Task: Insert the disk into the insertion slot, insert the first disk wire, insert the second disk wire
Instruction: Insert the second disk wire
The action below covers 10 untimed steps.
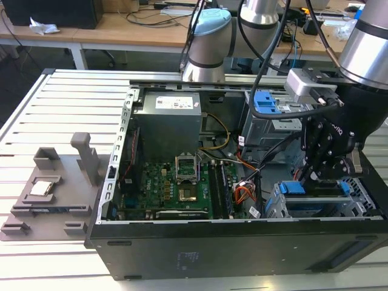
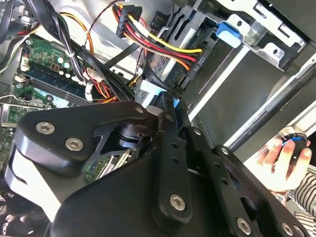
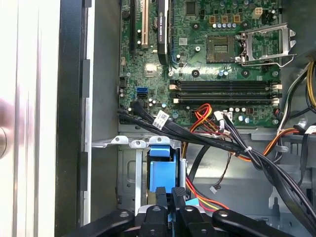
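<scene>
The tool (image 3: 168,195) is nearest — its fingers clenched on the disk's (image 3: 162,168) blue caddy edge, the disk seated in the slot (image 1: 285,203) beneath.

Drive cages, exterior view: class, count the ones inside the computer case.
2. The taller grey cage with the blue latch stands farther back; the low silver perforated cage sits nearer, below the end effector. The arm may hide others.

Silver arm (image 1: 370,45) w/ pale blue joint caps; black end effector (image 1: 325,162), silver screws
</scene>
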### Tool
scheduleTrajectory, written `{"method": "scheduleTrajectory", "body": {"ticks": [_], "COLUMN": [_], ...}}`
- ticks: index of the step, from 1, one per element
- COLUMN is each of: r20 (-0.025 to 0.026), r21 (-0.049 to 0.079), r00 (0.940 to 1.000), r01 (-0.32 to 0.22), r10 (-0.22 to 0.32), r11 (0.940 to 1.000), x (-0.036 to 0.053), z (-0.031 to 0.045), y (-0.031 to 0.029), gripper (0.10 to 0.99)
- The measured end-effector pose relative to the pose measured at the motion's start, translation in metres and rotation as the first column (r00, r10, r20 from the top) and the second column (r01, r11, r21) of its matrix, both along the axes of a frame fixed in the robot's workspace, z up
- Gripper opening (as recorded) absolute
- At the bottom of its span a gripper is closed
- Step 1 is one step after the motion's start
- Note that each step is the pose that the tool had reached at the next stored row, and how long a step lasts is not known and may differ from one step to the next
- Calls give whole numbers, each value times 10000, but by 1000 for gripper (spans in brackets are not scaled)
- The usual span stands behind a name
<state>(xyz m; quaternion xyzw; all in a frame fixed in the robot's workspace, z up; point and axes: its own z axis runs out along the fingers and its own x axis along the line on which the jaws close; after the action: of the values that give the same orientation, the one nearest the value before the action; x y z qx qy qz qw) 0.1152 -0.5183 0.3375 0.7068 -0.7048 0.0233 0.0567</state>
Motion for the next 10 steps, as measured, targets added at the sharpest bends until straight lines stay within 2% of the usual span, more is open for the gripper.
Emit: {"method": "scheduleTrajectory", "body": {"ticks": [3, 5, 7, 9, 10], "r20": [0, 1, 0, 0, 0], "r21": [-15, -14, -10, 306, 408], "r00": [10000, 10000, 10000, 10000, 10000], "r01": [0, 0, 0, 2, 1], "r10": [0, 0, 0, -2, -1], "r11": [10000, 10000, 10000, 9995, 9992], "x": [0, 0, 0, -1, -1], "z": [0, 71, 106, 107, 107], "y": [0, 0, 0, -9, -18], "gripper": [161, 161, 161, 161, 161]}}
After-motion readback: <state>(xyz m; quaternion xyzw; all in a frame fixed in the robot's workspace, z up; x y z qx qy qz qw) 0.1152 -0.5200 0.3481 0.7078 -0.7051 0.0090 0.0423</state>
